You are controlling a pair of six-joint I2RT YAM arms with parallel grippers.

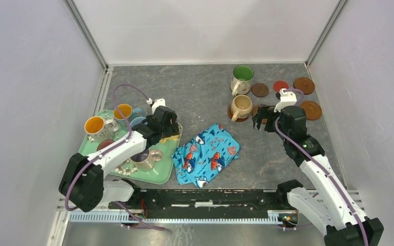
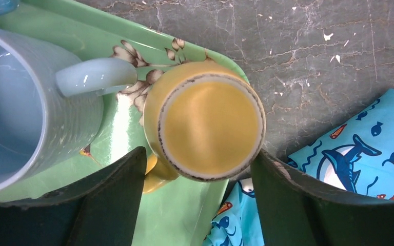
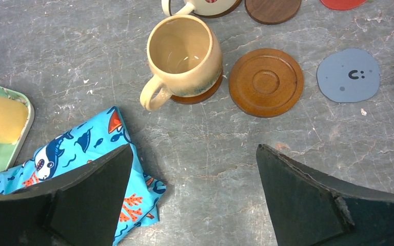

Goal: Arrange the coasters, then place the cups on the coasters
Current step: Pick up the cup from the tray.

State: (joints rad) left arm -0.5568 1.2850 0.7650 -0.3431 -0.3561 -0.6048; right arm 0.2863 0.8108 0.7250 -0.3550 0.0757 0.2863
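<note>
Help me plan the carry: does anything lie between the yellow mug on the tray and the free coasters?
Yes. The fish-print cloth lies on the table between the tray and the coasters, its edge at the tray corner beside the mug; lifting over should clear it.

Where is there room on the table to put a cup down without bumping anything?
The widest bare patch of table lies between the green tray and the green-lined mug, behind the fish cloth. Another lies between the cloth and the right arm. The tray is crowded with mugs; the coasters cluster tightly at back right.
</note>
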